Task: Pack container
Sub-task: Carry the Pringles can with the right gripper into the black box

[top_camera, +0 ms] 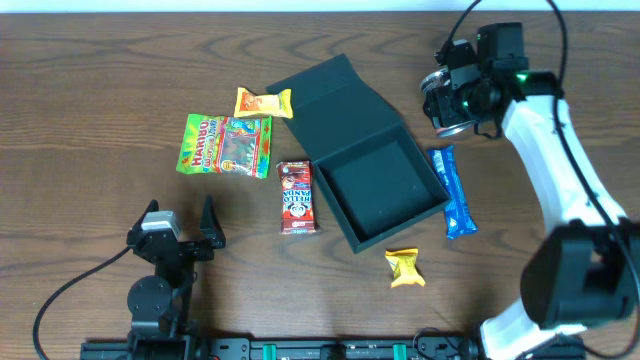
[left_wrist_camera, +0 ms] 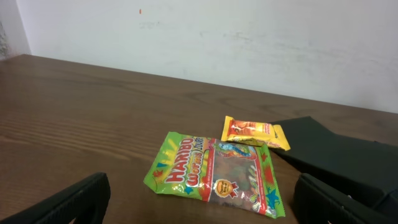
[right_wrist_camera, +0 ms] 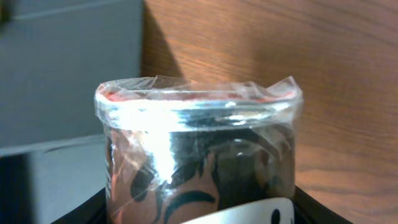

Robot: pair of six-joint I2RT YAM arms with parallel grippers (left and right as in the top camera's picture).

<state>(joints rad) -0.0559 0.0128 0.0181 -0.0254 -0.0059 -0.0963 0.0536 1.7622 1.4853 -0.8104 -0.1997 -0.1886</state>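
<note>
Overhead, open container (top_camera: 375, 185) mid-table with lid folded back, left gripper (top_camera: 180, 225) near front edge, jaws wide apart, right gripper (top_camera: 452, 105) just off container's far right corner, left wrist, Haribo bag (left_wrist_camera: 214, 174) ahead, right wrist, jaws clamped on plastic-wrapped cup (right_wrist_camera: 199, 162)

1. A glossy wrapped cup (right_wrist_camera: 199, 162) filled the frame, with a clear crimped seal on top and dark print on its face.
2. The right gripper (right_wrist_camera: 199, 214) held it, dark fingers (right_wrist_camera: 311, 211) at both lower corners.
3. Behind lay the dark container (right_wrist_camera: 62, 74) on the left and the wooden table (right_wrist_camera: 280, 62) on the right.
</note>
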